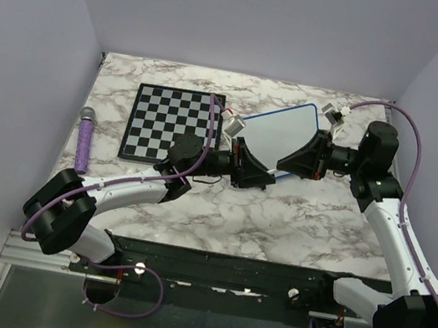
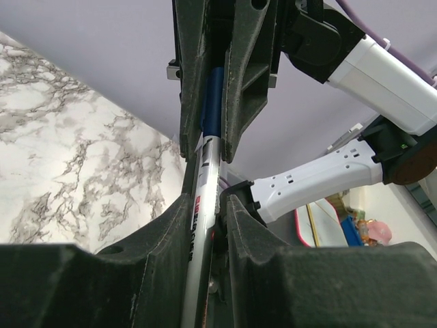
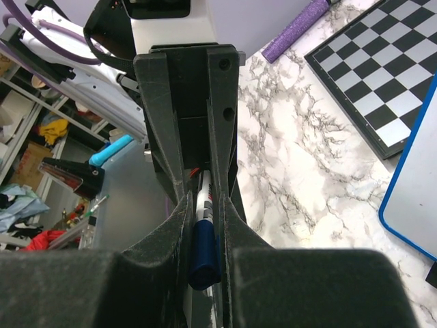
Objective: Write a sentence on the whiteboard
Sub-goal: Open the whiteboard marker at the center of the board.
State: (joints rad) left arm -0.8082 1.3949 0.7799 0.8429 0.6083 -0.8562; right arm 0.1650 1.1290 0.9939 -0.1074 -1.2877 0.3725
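Note:
The whiteboard [image 1: 283,130], blue-framed, lies slanted at the back of the table. Its white face shows no writing, so the sentence is not in view. One corner of the board shows in the right wrist view [image 3: 418,181]. My two grippers meet nose to nose just in front of it. My left gripper [image 1: 253,173] is part open around the white barrel of a marker [image 2: 203,205]. My right gripper [image 1: 291,162] is shut on the marker's blue cap [image 3: 204,256], which also shows in the left wrist view [image 2: 212,102]. In the top view a short white stretch of the marker shows between the grippers.
A black-and-white chessboard [image 1: 171,124] lies left of the whiteboard and shows in the right wrist view [image 3: 382,68]. A purple glittery stick [image 1: 85,139] lies near the left wall. Marble table in front of the grippers.

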